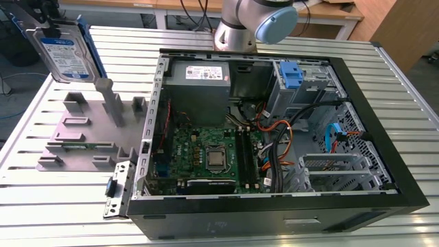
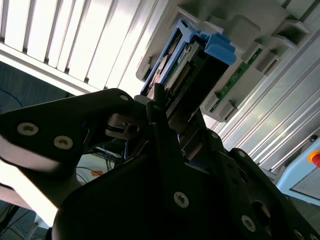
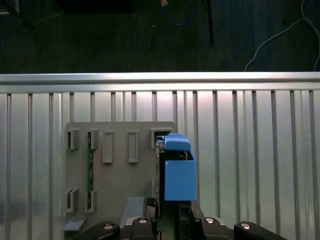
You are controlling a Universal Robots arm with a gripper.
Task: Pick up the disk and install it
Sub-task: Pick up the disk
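Note:
The disk (image 1: 66, 53), a silver-grey drive with a white-and-blue label in a blue caddy, hangs upright in the air at the exterior view's upper left. My gripper (image 1: 53, 25) is shut on its upper end. Below it lies the grey holder plate (image 1: 88, 135) with its upright slots. In the first wrist view the blue caddy of the disk (image 3: 178, 171) juts out from my gripper (image 3: 173, 216), above the holder plate (image 3: 115, 175). The second wrist view shows the disk (image 2: 196, 64) edge-on between the dark fingers (image 2: 160, 117).
An open computer case (image 1: 363, 103) lies on the slatted metal table (image 1: 61, 206), to the exterior view's right of the holder plate. Inside are a grey power-supply box (image 1: 199, 78), a motherboard (image 1: 209, 154), cables and a blue bracket (image 1: 291, 75) in the drive bay. The arm's base (image 1: 240, 25) stands behind the case.

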